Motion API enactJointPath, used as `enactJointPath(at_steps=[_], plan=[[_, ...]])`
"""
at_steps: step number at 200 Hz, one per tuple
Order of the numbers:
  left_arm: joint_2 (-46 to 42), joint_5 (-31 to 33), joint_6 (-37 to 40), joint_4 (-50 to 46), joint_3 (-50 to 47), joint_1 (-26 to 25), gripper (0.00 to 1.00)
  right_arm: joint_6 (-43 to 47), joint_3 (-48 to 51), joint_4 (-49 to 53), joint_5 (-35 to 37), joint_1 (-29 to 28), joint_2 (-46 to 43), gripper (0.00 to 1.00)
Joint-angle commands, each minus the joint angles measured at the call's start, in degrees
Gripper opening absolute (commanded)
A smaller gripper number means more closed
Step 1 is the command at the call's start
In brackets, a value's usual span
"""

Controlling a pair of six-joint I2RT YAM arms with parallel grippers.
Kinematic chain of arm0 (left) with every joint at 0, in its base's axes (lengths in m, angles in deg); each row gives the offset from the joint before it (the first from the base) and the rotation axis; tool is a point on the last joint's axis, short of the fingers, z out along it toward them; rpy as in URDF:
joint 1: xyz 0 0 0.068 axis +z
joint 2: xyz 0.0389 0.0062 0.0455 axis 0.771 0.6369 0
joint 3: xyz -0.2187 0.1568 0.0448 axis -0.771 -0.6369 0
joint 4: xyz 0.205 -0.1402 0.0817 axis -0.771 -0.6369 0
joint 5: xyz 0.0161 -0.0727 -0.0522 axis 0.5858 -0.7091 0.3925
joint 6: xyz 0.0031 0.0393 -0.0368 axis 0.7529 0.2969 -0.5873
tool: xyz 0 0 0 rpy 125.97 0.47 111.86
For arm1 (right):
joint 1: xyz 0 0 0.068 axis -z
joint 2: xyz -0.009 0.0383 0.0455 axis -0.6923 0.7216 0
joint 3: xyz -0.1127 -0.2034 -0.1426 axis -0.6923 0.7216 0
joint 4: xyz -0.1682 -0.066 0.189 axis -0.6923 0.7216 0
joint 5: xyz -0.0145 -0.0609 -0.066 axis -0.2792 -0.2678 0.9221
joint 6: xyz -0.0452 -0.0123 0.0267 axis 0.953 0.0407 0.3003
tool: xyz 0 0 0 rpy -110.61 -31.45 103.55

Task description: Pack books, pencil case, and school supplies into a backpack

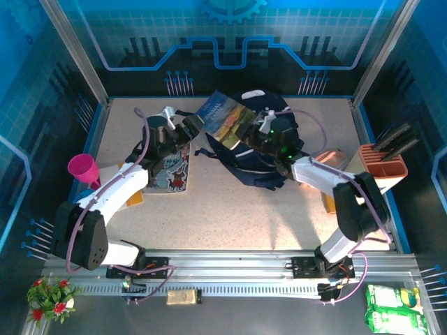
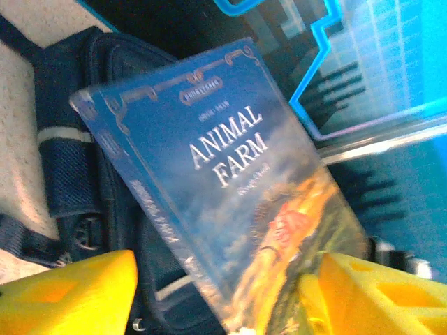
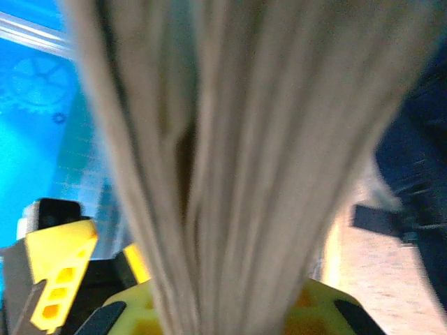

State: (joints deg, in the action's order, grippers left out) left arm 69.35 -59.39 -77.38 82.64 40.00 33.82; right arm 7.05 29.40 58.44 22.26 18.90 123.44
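Blue-lit panels are set around a speckled beige table (image 1: 279,209). At its far middle the backpack (image 1: 250,172) is laid, and the Animal Farm book (image 1: 225,120) is held tilted above it. The book's page edge is pinched by the right gripper (image 1: 253,134). The left gripper (image 1: 190,128) is spread, with its yellow fingers (image 2: 77,289) set wide to either side of the book's lower end. A white-red book (image 1: 174,174) is laid flat on the table under the left arm.

2 books (image 1: 225,120): Animal Farm (image 2: 230,146), white-red one (image 1: 174,174). 1 backpack (image 1: 253,169). 1 pencil case (image 1: 336,159). 1 pink cup (image 1: 84,169). 1 block holder (image 1: 383,167). 2 green packets (image 1: 394,308). 1 plant (image 1: 49,296).
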Motion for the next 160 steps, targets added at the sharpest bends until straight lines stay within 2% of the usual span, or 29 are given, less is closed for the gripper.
enactJointPath(at_steps=[1, 52, 102, 113, 133, 144, 160], plan=[[3.0, -1.39, 13.64, -9.03, 4.85, -2.84, 0.76, 13.2, 1.05, 8.63, 6.06, 2.36, -8.97, 0.08], [16.76, -2.42, 30.32, -24.67, 20.12, -10.92, 0.89, 22.49, 4.95, 26.22, 16.55, 8.36, -24.55, 0.08], [31.63, 1.59, 44.19, -36.72, 37.91, -17.8, 0.93, 24.39, 4.9, 41.5, 21.15, 15.47, -34.41, 0.07], [34.52, 2.86, 47.24, -39.09, 41.55, -19.3, 0.91, 24.38, 4.65, 44.84, 20.99, 17.36, -35.62, 0.07], [39.67, 1.99, 54.94, -43.99, 48.08, -21.51, 0.79, 25.88, 4.9, 48.2, 22.09, 19.06, -38.13, 0.07], [42.74, 4.04, 56.93, -46.95, 52.38, -22.45, 0.73, 25.78, 4.9, 49.02, 21.78, 20.24, -39.1, 0.07], [47.0, 5.39, 58.63, -49.79, 57.55, -23.13, 0.7, 25.66, 4.9, 50.27, 20.18, 22.27, -39.66, 0.07]])
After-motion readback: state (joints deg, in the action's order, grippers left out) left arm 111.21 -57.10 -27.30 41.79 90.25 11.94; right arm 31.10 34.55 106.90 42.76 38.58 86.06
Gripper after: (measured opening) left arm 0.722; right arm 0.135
